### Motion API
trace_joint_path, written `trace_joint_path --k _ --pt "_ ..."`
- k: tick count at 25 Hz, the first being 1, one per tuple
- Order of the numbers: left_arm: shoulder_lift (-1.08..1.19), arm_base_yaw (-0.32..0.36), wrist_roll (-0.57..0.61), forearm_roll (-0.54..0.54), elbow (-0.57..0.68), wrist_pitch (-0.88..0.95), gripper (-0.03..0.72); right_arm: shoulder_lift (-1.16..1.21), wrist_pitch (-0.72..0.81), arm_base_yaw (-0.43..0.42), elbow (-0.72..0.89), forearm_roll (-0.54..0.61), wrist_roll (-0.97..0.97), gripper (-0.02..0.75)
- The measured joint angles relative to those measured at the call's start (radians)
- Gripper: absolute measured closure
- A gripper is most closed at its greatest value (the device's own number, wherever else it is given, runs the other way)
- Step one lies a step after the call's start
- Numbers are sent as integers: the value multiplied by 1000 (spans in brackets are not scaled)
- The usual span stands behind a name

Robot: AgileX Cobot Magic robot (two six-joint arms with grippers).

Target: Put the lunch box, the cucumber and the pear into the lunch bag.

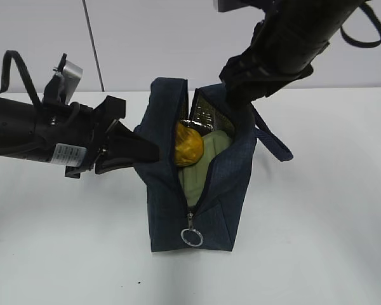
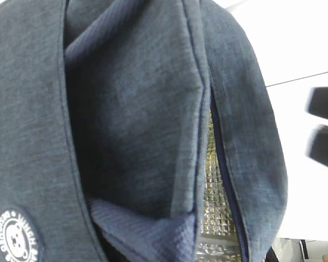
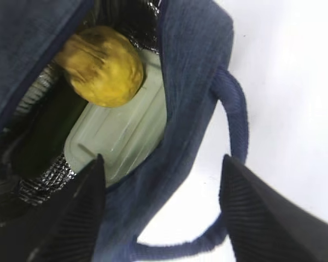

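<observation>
Lunch bag (image 1: 225, 184) is unzipped with pear (image 3: 101, 65), cucumber (image 3: 44, 136) and lunch box (image 3: 123, 134) inside; right gripper (image 3: 161, 213) spread wide, empty, left gripper (image 1: 136, 150) pinched tight against the bag's side.

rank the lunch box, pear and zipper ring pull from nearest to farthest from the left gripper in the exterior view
Measured from the left gripper, pressed against the bag's left wall:
1. pear, just inside the opening, to its right.
2. lunch box, below and right of the pear.
3. zipper ring pull, low on the bag's front end.
</observation>
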Motion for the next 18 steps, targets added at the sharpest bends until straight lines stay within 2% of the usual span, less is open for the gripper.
trace_joint_path --k 4,10,13,18 --pt "0 0 0 0 0 0 704 -85 57 4 0 9 -19 258" --pt "0 0 1 0 0 -1 704 -212 119 15 10 116 -71 279" --pt "0 0 1 0 0 -1 704 -306 119 15 71 159 -91 284" --pt "0 0 1 0 0 -1 704 -487 85 15 265 265 -135 294"
